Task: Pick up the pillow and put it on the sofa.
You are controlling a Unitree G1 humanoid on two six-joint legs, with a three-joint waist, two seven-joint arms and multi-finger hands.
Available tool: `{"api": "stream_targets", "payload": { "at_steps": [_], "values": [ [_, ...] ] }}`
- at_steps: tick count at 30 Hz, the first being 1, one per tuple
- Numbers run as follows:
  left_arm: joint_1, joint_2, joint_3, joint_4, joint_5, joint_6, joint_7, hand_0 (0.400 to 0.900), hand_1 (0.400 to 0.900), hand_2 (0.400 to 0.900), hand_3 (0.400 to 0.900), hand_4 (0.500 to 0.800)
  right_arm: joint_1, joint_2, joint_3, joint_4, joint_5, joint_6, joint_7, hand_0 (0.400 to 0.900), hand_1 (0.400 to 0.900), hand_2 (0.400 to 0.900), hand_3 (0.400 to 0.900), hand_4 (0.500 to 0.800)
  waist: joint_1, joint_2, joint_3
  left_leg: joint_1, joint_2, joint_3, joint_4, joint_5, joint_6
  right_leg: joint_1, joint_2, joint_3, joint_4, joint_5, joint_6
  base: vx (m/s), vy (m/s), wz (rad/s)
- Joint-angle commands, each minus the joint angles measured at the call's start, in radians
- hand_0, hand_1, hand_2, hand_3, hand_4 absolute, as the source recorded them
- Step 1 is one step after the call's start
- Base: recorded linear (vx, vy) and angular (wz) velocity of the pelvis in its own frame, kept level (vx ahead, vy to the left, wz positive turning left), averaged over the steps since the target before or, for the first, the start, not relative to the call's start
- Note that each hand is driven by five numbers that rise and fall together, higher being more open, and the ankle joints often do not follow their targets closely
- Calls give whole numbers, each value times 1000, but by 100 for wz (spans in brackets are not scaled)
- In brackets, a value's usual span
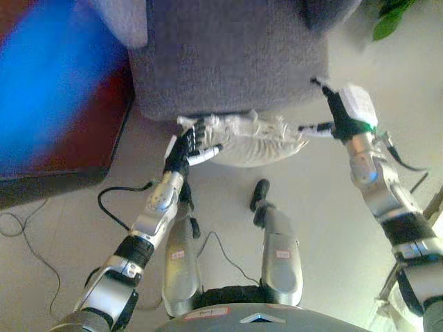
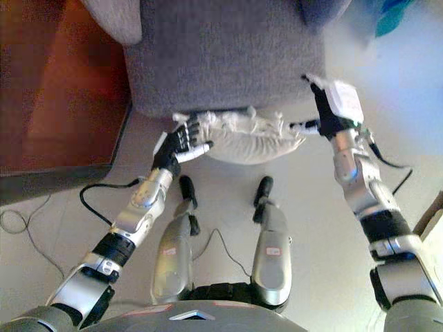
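The white pillow (image 1: 252, 142) lies on the floor (image 1: 325, 200), right against the bottom front of the grey sofa (image 1: 228, 55). The left robot hand (image 1: 190, 146) is at the pillow's left end. Its fingers curl a little and touch the pillow, but they do not wrap around it. The right robot hand (image 1: 331, 117) is just beside the pillow's right end, near the sofa's corner. One white fingertip reaches to the pillow's edge. This robot hand is fully open. A green plant (image 1: 391, 17) shows past the sofa's right side.
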Motion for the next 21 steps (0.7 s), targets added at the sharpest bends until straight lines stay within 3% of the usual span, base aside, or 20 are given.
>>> {"api": "stream_targets", "payload": {
  "at_steps": [1, 9, 21],
  "values": [
    [-9, 37, 60, -102, -1, -83, 55, 900, 900, 900, 900, 800, -59, -21, -2, -54, -18, -23, -70, 900, 900, 900, 900, 800, 7, -32, -11, -60, 48, -24, 274, -239, -5, -41, -34, 62, -13, 75, 98, -88, 53, 6],
    [-57, 40, 110, -170, -4, -102, 133, 900, 900, 900, 900, 800, -183, -29, 13, 11, 4, -3, -101, 900, 900, 900, 900, 800, 15, -18, 24, -350, 33, -65, 548, -368, 6, -302, -58, 126, 207, -12, 103, -31, 57, -4],
    [-82, 61, 123, -218, -22, -99, 158, 900, 900, 900, 900, 800, -333, -31, 57, 96, 55, 10, -88, 900, 900, 900, 900, 800, 33, -8, 25, -571, -4, -93, 667, -398, 18, -526, -68, 153, 320, -48, 92, 2, 15, 1]
  ]
}}
